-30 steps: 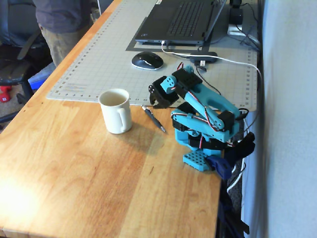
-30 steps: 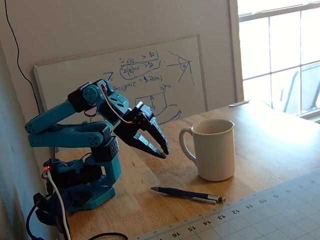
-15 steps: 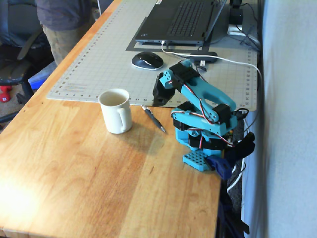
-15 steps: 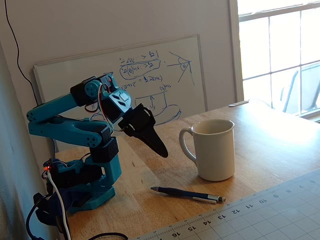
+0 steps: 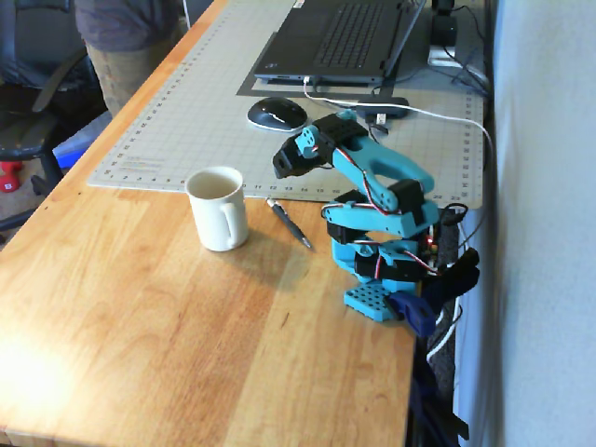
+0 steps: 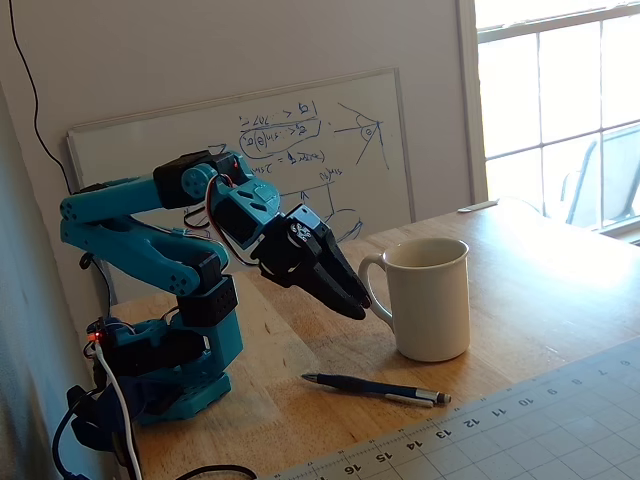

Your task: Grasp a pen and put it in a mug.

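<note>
- Count: one pen (image 5: 290, 223), one mug (image 5: 219, 208), one arm, which is mine, all on the wooden desk (image 5: 140, 307). Also one laptop (image 5: 335, 39), one mouse (image 5: 277, 114), one gridded mat (image 5: 196, 102), and one whiteboard (image 6: 250, 160) against the wall.
- Pen lies flat on the desk between the mug and my base, silvery clicker end toward the mat in a fixed view (image 6: 378, 388). Nothing touches it.
- Mug (image 6: 428, 298) stands upright, empty as far as I can see, with its handle facing my arm.
- My end effector (image 6: 358, 307) hangs in the air above the pen, just beside the mug handle. The fingers are close together, a narrow gap at most, and hold nothing.
- Change from half a second ago: my end effector has reached further out toward the mug. Pen and mug have not moved.
</note>
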